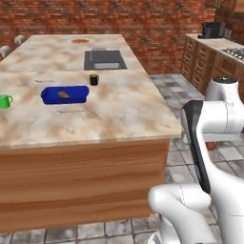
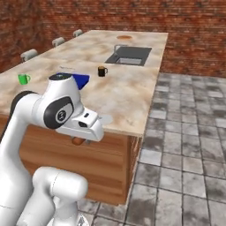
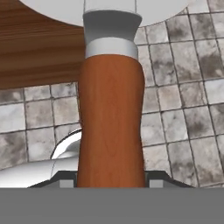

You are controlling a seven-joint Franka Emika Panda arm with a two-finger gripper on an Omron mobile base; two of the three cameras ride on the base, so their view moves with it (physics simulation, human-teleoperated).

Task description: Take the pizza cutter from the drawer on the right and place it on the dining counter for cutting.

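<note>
Clamped in the end effector (image 3: 111, 183) by its brown wooden handle: the pizza cutter (image 3: 111, 127), hanging above floor tiles just beside the bench (image 1: 119, 107). Likely light, stiff, blade-heavy (metal collar and wheel far from fingers). Grip at mid-handle; smooth wood could slip.

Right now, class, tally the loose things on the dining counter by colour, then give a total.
Green: 1, the mug
Black: 1, the cup
Blue: 1, the container
Orange-brown: 1, the pizza
Brown: 1, the item in the blue container
Dark: 2, the thin items beside the container
Total: 7 on the dining counter
</note>
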